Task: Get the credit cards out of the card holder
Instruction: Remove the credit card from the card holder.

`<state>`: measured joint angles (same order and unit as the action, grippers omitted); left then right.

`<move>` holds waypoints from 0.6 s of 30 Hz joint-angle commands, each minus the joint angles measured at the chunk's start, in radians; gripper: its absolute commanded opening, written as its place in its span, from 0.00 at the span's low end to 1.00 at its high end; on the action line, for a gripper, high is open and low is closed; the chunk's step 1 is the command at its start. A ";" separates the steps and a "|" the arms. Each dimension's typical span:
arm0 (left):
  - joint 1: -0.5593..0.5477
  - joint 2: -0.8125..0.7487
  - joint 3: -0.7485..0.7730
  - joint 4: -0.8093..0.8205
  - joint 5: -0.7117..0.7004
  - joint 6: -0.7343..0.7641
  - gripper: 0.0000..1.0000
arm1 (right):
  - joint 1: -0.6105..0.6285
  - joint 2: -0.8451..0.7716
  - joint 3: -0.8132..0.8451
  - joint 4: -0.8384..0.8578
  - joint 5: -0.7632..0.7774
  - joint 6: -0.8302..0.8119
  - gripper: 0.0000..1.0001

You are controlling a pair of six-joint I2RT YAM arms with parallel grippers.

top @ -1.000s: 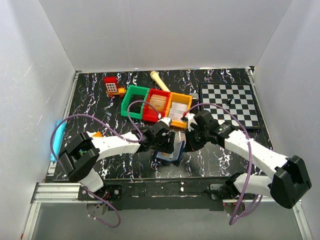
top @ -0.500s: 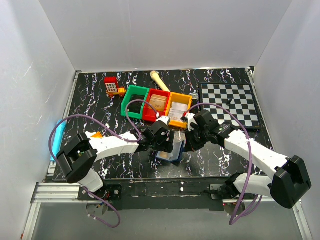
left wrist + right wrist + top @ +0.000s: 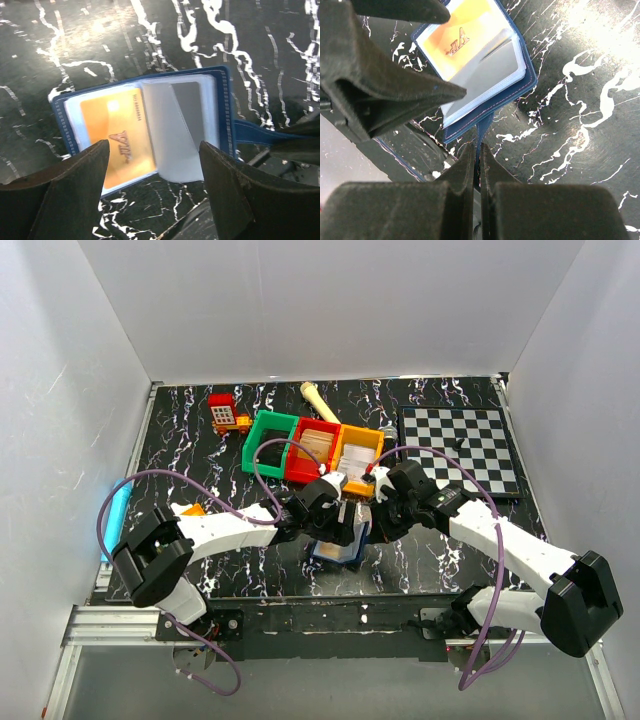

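The navy-blue card holder (image 3: 226,100) lies open on the black marbled table, also seen from above (image 3: 333,552). An orange credit card (image 3: 117,132) sits in its left clear sleeve, and a grey sleeve page (image 3: 175,135) stands half-turned in the middle. My left gripper (image 3: 154,148) hovers open over the holder's near edge, with nothing between its fingers. My right gripper (image 3: 477,150) is shut on the holder's snap tab (image 3: 484,125), which stretches from the holder (image 3: 490,97) toward it. The orange credit card (image 3: 455,32) shows in that view too.
Green (image 3: 272,440), red (image 3: 315,448) and orange (image 3: 357,452) bins stand just behind the grippers. A chessboard (image 3: 460,448) lies at the back right. A red-and-yellow toy (image 3: 227,412) and a beige cylinder (image 3: 318,400) sit at the back. A light-blue object (image 3: 115,520) lies at the left edge.
My left gripper has opened wider and shifted slightly back over the holder. The right arm has kept its place, still shut on the tab.
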<state>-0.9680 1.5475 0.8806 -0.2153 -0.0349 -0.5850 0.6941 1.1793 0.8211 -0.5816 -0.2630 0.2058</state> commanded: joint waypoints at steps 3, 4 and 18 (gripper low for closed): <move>0.003 0.017 0.034 0.086 0.164 0.030 0.71 | -0.002 -0.009 0.029 -0.007 0.008 -0.006 0.01; 0.003 0.029 0.035 0.094 0.184 0.030 0.71 | -0.001 -0.012 0.029 -0.009 0.013 -0.005 0.01; 0.003 0.001 0.035 0.162 0.268 0.025 0.73 | -0.042 -0.122 0.036 -0.109 0.229 0.130 0.57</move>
<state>-0.9680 1.6360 0.8928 -0.0845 0.2260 -0.5690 0.6662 1.1168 0.8211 -0.6525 -0.1261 0.2955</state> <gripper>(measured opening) 0.720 0.528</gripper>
